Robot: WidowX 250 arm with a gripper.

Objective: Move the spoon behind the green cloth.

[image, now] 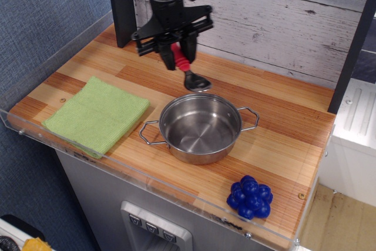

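Note:
My gripper (178, 51) is shut on the red handle of the spoon (189, 70). The spoon hangs tilted, its metal bowl pointing down and right, just above the far rim of the steel pot (201, 126). The gripper is over the back middle of the wooden counter (276, 139), to the right of and behind the green cloth (97, 114). The green cloth lies flat at the front left of the counter.
A blue knobbly ball (250, 197) sits at the front right. A dark post (122, 7) stands at the back left, just left of the gripper. A clear plastic lip (147, 177) runs along the counter's front edge. A plank wall (270, 16) closes the back.

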